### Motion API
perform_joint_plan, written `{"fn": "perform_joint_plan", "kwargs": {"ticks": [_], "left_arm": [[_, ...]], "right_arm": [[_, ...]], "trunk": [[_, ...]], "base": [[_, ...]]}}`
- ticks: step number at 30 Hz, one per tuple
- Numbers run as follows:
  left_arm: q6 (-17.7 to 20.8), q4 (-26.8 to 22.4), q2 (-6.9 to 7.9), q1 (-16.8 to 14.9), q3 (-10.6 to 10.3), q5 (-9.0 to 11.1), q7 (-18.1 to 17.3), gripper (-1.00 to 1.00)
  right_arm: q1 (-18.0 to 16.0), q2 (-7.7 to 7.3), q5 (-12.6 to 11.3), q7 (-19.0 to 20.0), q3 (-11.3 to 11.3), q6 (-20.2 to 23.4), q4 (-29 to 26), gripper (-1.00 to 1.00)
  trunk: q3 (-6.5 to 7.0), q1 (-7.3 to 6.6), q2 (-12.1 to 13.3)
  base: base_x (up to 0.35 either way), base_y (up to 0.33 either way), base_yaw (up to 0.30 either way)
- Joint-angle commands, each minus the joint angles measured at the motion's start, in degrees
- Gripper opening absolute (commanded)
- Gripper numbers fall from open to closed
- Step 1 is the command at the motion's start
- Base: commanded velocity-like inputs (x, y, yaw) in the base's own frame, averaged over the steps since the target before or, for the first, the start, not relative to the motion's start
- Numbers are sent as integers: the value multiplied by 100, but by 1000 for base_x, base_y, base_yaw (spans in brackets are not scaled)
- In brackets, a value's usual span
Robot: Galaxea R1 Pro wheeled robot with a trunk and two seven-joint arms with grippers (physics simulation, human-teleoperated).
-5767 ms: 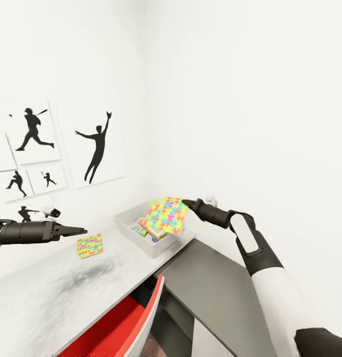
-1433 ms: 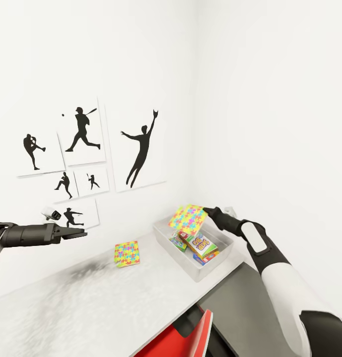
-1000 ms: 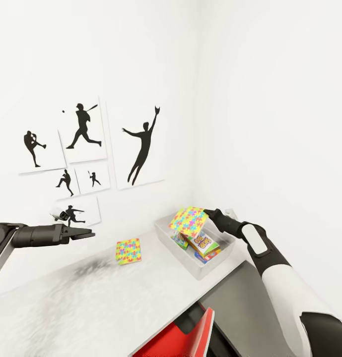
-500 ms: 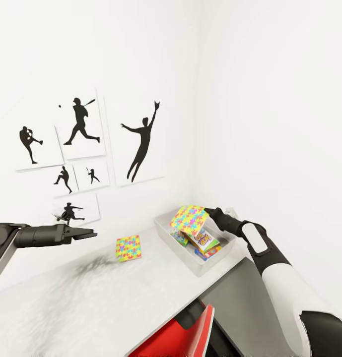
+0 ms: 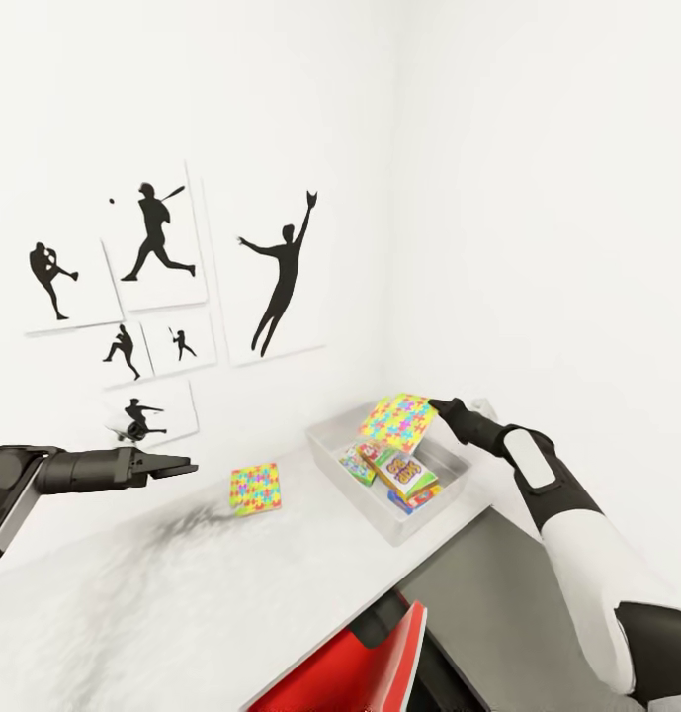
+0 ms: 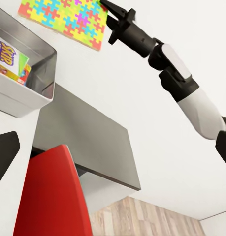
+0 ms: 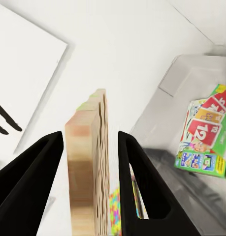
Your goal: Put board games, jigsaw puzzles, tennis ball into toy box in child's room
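My right gripper (image 5: 441, 407) is shut on the edge of a jigsaw puzzle (image 5: 401, 422), holding it tilted in the air above the toy box (image 5: 378, 521). The right wrist view has the puzzle's edge (image 7: 90, 162) pinched between both fingers. In the toy box at the table's (image 5: 182, 583) far end lie colourful board games (image 5: 404, 475). The other jigsaw puzzle (image 5: 256, 489) lies flat on the table left of the box. Off to the left, my left gripper (image 5: 187, 464) hovers open over the table, holding nothing. The tennis ball and the bed are out of view.
The table stands in a white corner, with baseball silhouette pictures (image 5: 281, 277) on the left wall. A red chair (image 5: 350, 672) is at the table's near edge. A lower dark grey section (image 5: 498, 603) adjoins the table on the right, under my right arm.
My right gripper has carried the puzzle a little to the right and up, and it now lies flatter over the box. The view has shifted slightly. The left gripper has barely moved.
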Motion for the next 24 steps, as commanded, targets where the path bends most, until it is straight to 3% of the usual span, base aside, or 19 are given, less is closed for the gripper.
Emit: {"fn": "perform_joint_plan", "kwargs": {"ticks": [1,13,24], "left_arm": [[61,2,-5,-3,-11,5,-24,100],[61,2,-22,-3,-4,5,-24,100],[61,1,-22,-3,1,-1,-24,100]], "right_arm": [[-26,-31,-2,-19,-26,35,3,-100],[-192,-374,-2,-150,-37,43,6,-100],[-199,-352,-12,-303,-92,-43,41,-100]], "trunk": [[-13,2,-5],[-126,2,-5],[-230,2,-5]], "base": [[0,0,0],[0,0,0],[0,0,0]]}}
